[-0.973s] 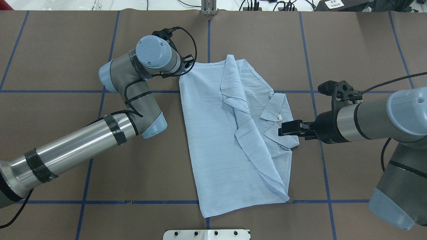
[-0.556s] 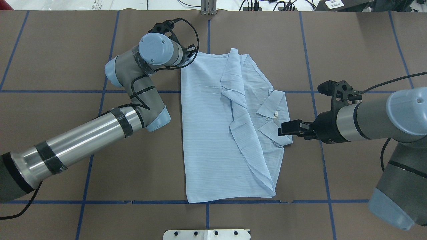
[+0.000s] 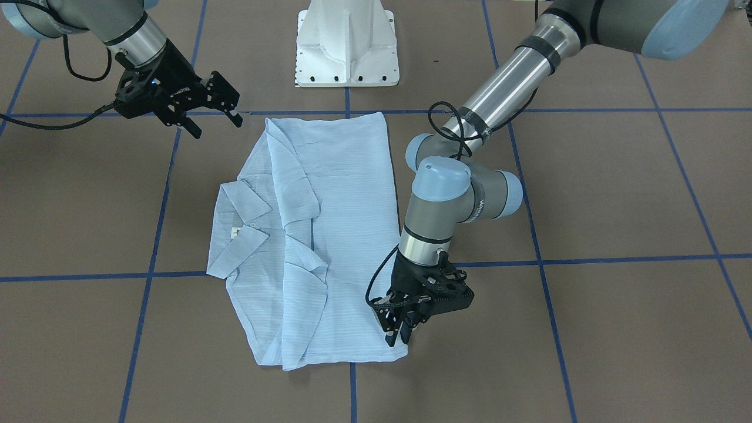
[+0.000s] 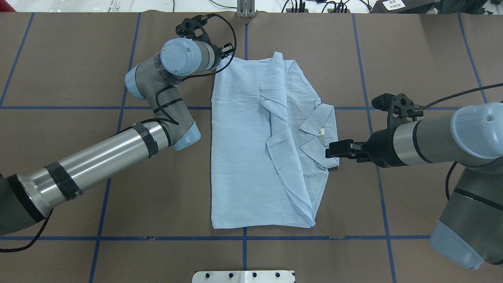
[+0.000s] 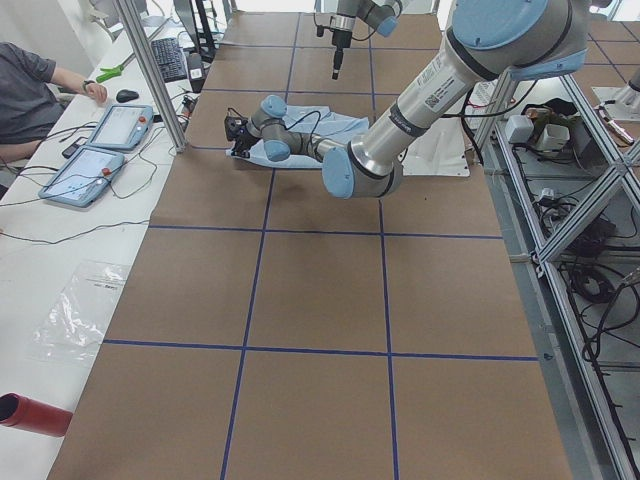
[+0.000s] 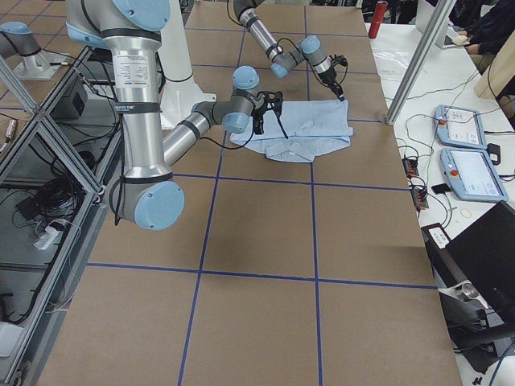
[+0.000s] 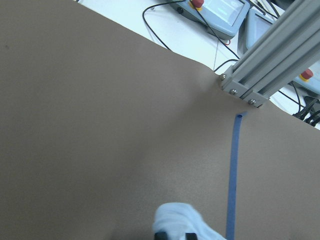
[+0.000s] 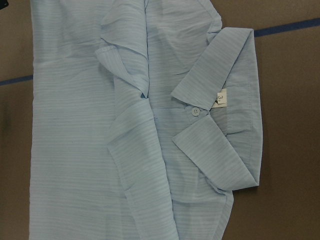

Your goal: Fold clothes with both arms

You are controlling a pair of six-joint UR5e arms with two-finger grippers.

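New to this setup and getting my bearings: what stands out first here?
A light-blue striped shirt, half folded with its collar showing, lies mid-table on brown paper. The left gripper is starting to open at its far left corner, while the right gripper hangs open near the collar.

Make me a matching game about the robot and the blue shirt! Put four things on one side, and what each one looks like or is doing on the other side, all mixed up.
Things:
1. left end effector
2. right end effector
3. collar
4. robot base

States:
A. white, standing between the two arms
B. open, holding nothing
C. starting to open at a corner of the shirt
D. light blue, lying flat, with a small tag showing

Right pairs: 1-C, 2-B, 3-D, 4-A.
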